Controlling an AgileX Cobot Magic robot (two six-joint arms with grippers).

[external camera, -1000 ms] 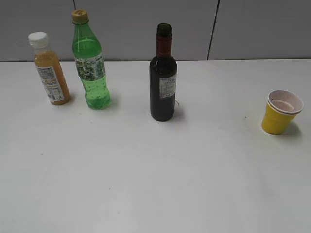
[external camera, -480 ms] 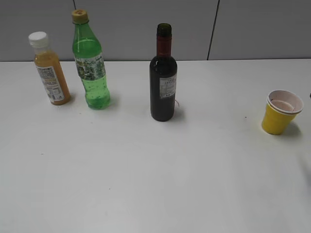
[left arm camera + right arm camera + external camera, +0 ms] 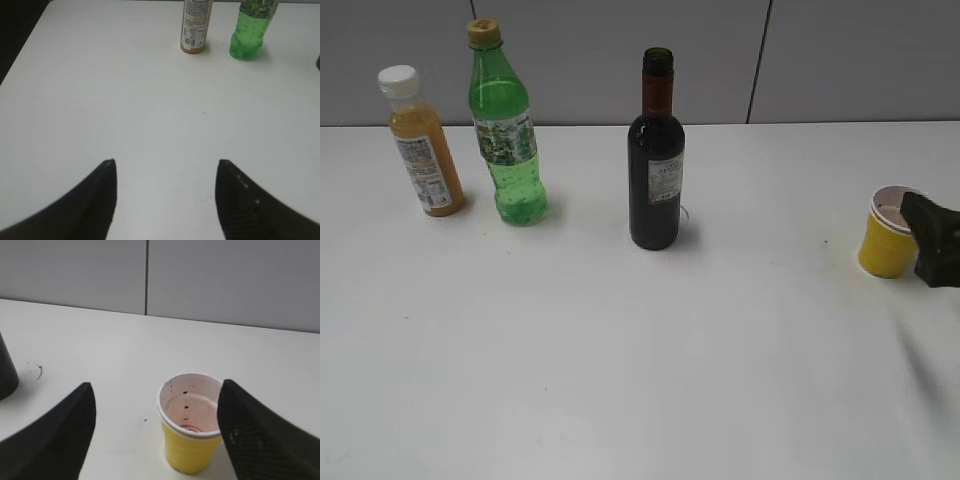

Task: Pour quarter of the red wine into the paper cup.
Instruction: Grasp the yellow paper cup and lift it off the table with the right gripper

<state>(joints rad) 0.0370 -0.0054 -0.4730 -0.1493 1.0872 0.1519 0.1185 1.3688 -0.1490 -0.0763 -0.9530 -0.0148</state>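
The red wine sits in a dark glass bottle (image 3: 655,175) with a red foil neck, upright and uncapped at the table's middle back; its base shows at the left edge of the right wrist view (image 3: 5,372). The yellow paper cup (image 3: 883,243) (image 3: 191,447) stands upright at the far right, its white inside stained pink with a little red at the bottom. My right gripper (image 3: 932,245) (image 3: 157,385) is open beside the cup, which stands between its fingers, close to the right one. My left gripper (image 3: 166,161) hangs open over bare table, holding nothing.
An orange juice bottle (image 3: 425,150) (image 3: 195,30) with a white cap and a green plastic bottle (image 3: 508,140) (image 3: 248,32) stand at the back left. A small red stain (image 3: 39,370) marks the table by the wine bottle. The table's left edge (image 3: 22,45) is near the left arm.
My right gripper has come in from the right edge of the exterior view and now stands at the cup, hiding its right side. Bottles and cup have not moved.
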